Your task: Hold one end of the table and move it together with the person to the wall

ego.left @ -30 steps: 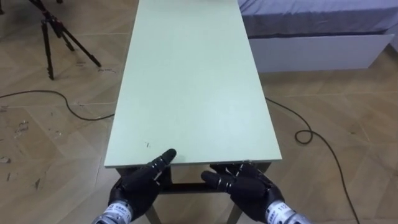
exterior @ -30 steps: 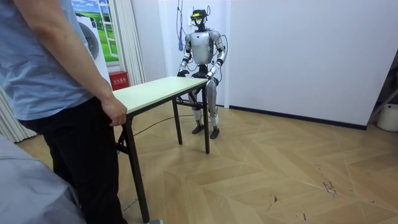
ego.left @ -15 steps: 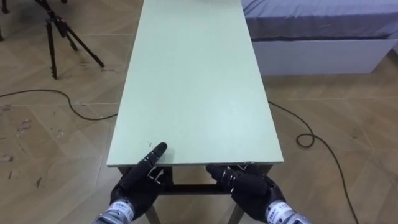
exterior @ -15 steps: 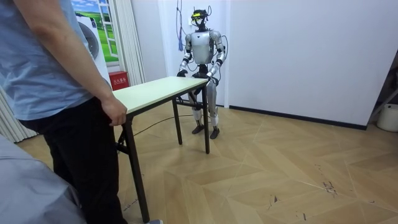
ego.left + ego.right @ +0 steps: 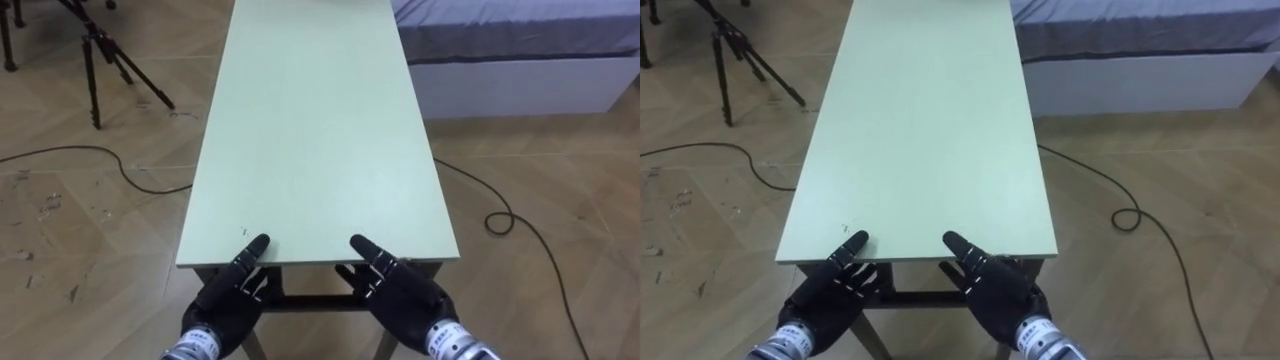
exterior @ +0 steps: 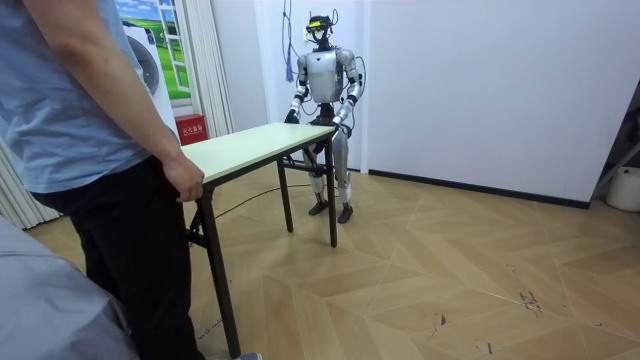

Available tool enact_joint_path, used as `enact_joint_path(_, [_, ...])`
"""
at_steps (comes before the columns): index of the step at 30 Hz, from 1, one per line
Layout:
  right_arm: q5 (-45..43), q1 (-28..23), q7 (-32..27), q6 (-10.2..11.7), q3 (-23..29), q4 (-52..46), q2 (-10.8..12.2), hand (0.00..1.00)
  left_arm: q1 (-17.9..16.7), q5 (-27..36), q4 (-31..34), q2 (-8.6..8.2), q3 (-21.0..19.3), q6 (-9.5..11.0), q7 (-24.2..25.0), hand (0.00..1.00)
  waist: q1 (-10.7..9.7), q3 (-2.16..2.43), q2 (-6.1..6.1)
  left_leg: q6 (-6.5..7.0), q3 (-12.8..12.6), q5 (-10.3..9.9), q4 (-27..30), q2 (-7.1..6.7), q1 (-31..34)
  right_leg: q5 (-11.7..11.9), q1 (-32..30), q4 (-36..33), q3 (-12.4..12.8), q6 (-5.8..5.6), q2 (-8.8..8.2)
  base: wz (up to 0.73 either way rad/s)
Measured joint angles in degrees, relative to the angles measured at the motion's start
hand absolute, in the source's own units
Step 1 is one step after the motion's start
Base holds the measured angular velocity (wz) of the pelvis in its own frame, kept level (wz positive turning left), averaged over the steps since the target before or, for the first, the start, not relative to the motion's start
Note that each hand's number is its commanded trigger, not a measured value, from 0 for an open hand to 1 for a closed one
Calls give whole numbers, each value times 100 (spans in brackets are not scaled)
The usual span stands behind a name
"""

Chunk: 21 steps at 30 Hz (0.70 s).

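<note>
Pale green laminate topped the long bench, which ran up the middle of the frame and stood on the parquet floor. At its near short edge, in the lower part of the frame, the left hand and the right hand sat side by side, one toward each corner. Each lay partly over the top and partly tucked beneath the board, but neither had closed on the edge. In the room view the robot stood upright at the bench's end in the upper centre, while a person at the room view's left had the person's hand at the opposite end. The step looked to be securing a hold before the carry. It would go best with both hands set equally deep and the bench kept level, moving at the person's pace. The bed at upper right was close beside the bench, and the tripod at upper left and the cable on the floor at right also needed a wide berth.
</note>
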<state>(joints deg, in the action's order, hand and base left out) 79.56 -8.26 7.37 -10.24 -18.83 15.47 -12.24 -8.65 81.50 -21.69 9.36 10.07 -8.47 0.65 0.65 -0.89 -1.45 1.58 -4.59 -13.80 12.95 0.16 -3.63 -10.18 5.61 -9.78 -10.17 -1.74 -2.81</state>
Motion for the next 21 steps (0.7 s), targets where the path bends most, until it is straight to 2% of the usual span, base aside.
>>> enact_joint_path(4, [341, 0, -128, 79, 13, 0, 127, 0, 0, -5, -26, -29, 0, 34, -3, 0, -19, -6, -24, 0, -2, 0, 14, -2, -4, 1, 12, 0, -2, 2, -2, 0])
enact_joint_path(9, [518, 1, -246, 263, 57, 0, 277, 0, 0, -11, -26, -100, 1, 66, -14, 0, -26, -7, -146, 1, -12, 0, 22, -2, -12, 3, 20, -4, 0, 4, -3, 0])
enact_joint_path(12, [593, 1, -265, 341, 94, 0, 324, 0, 0, -11, -26, -148, 1, 120, -15, 0, -28, -24, -185, -2, -12, 8, 21, -1, -16, 3, 23, -5, -1, 4, -2, 0])
enact_joint_path(21, [592, 5, -474, 603, 225, -4, 382, 0, 50, -107, -3, -227, 1, 252, -174, 0, -29, -44, -114, 1, -8, 17, 11, 6, 17, 3, -76, -98, 17, 4, -6, 0])
